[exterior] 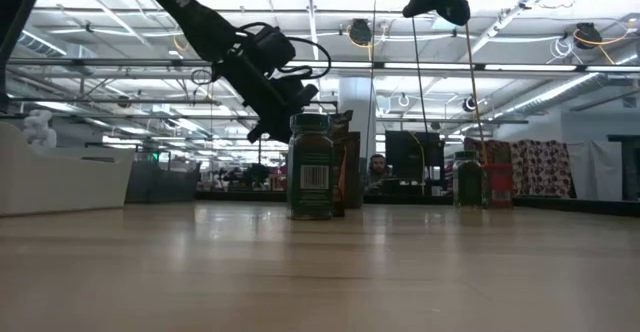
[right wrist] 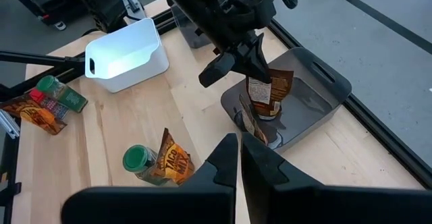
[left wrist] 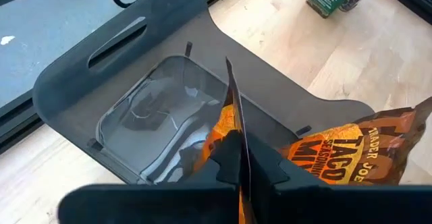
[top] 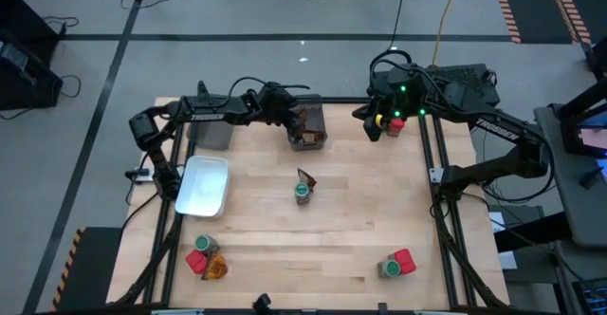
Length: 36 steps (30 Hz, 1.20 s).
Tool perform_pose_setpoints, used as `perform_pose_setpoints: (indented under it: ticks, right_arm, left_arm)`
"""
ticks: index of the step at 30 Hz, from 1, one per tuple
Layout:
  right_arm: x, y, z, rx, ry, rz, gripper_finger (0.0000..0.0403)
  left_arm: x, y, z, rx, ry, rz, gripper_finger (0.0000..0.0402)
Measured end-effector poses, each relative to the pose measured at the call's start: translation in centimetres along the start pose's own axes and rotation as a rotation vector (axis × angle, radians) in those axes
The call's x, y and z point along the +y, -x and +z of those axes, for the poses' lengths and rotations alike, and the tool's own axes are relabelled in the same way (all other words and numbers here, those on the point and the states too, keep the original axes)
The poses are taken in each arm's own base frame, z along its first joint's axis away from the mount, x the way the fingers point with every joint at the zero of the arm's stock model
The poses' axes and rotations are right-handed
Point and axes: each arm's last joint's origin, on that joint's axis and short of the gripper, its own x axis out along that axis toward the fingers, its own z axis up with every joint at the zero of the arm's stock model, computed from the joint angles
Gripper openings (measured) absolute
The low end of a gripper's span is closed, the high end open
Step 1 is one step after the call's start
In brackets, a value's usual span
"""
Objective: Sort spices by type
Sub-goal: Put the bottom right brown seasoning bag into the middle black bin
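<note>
A brown-orange taco seasoning packet [right wrist: 268,92] is pinched between the closed fingers of the left gripper [right wrist: 251,67] and held upright over the dark grey bin [right wrist: 322,89] at the table's far edge; another packet [right wrist: 251,124] is seen inside that bin. Near the bin, toward the table's middle, a green-lidded jar [top: 302,192] stands touching a further packet [top: 306,176]. The white tray [top: 203,185] lies further from the bin. Beyond the bin's other side, the right gripper [top: 372,125] is closed and empty.

Brown-orange packet [right wrist: 268,92] upright in bin; other spices [top: 302,190] apparently scattered.
</note>
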Motion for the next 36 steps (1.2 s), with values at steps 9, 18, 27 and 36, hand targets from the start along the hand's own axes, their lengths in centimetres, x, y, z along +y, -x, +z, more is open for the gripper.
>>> perform_pose_setpoints:
  ticks: [9,18,27,36]
  right_arm:
    - [0.0,0.0,0.0,0.0,0.0,0.0,0.0]
    - [0.0,0.0,0.0,0.0,0.0,0.0,0.0]
    - [0.0,0.0,0.0,0.0,0.0,0.0,0.0]
    - [0.0,0.0,0.0,0.0,0.0,0.0,0.0]
  left_arm:
    - [0.0,0.0,0.0,0.0,0.001,-0.002,0.0004]
    - [0.0,0.0,0.0,-0.001,0.0,-0.004,0.0002]
    - [-0.4,0.3,1.1,-0.042,-0.07,-0.03,0.0001]
    - [-0.9,0.8,2.6,-0.082,-0.141,-0.041,0.0001]
